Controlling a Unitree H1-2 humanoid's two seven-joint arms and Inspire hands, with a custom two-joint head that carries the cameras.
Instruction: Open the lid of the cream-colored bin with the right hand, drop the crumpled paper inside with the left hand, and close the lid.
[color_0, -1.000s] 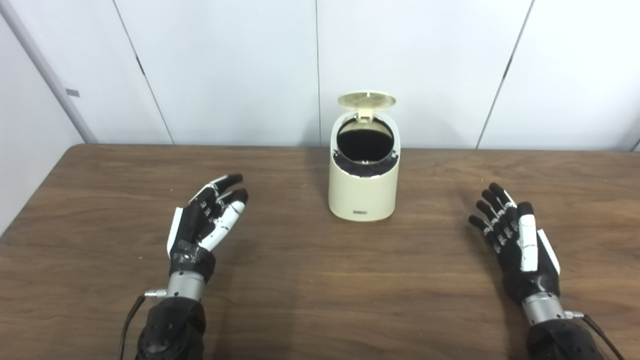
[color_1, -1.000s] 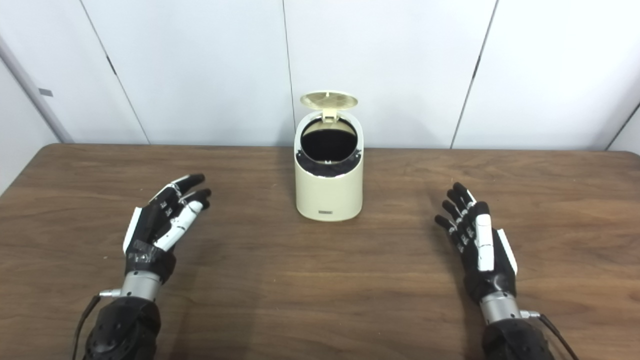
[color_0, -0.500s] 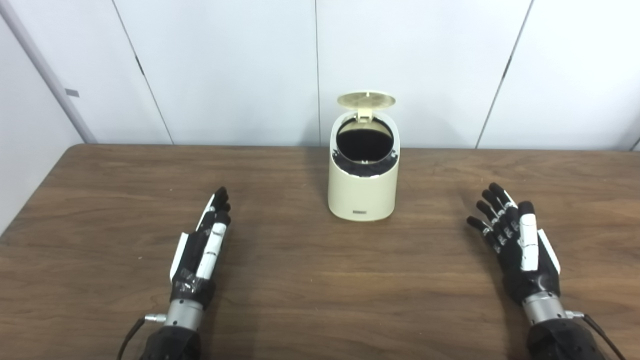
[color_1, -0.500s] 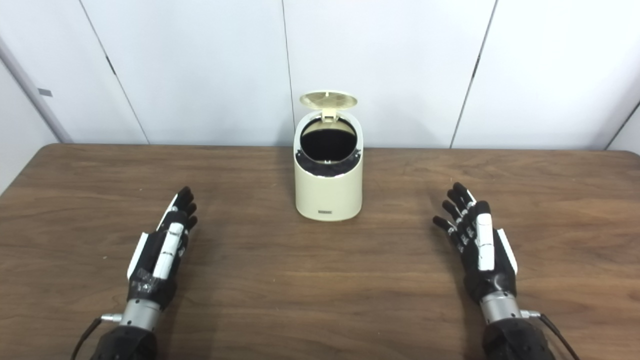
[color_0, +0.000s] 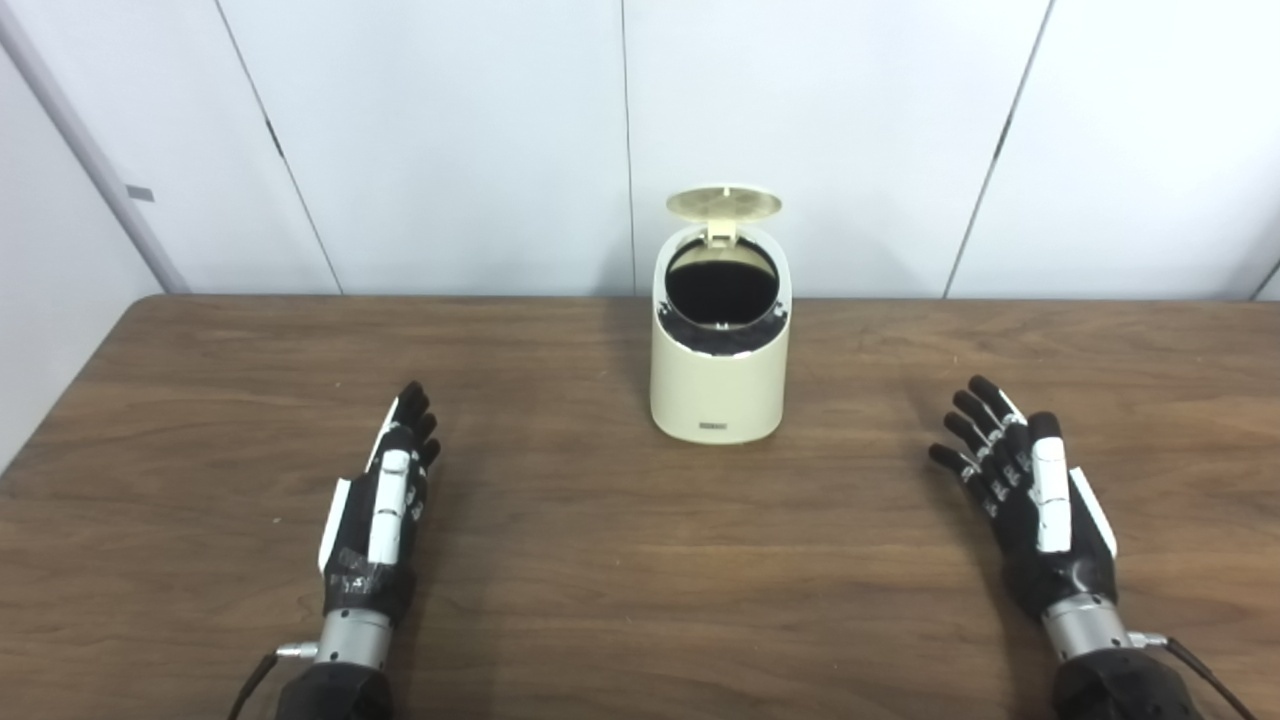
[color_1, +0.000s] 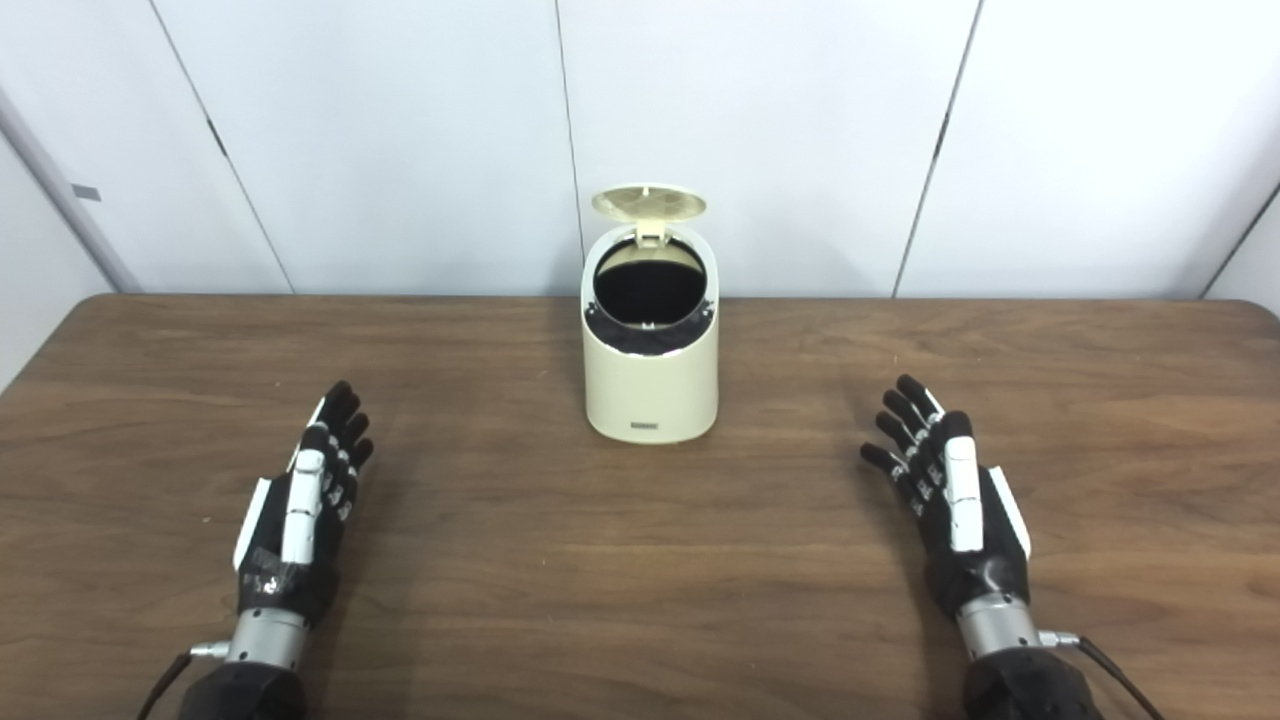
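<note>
The cream-colored bin (color_0: 716, 385) stands upright at the middle back of the wooden table (color_0: 600, 560). Its round lid (color_0: 723, 203) is tipped up on the rear hinge, and the mouth below it is dark. No crumpled paper shows on the table or in either hand. My left hand (color_0: 380, 510) hovers low over the table at the front left, fingers straight and together, holding nothing. My right hand (color_0: 1025, 480) is at the front right, fingers spread, also holding nothing. Both hands are well apart from the bin.
White wall panels (color_0: 450, 140) rise directly behind the table's far edge. The table's left edge (color_0: 60, 400) runs diagonally near my left arm. Bare wood lies between the two hands and in front of the bin.
My left hand has drawn back toward me and to the left, and turned flatter with its fingers straightened. The right hand has barely moved. The camera has shifted slightly.
</note>
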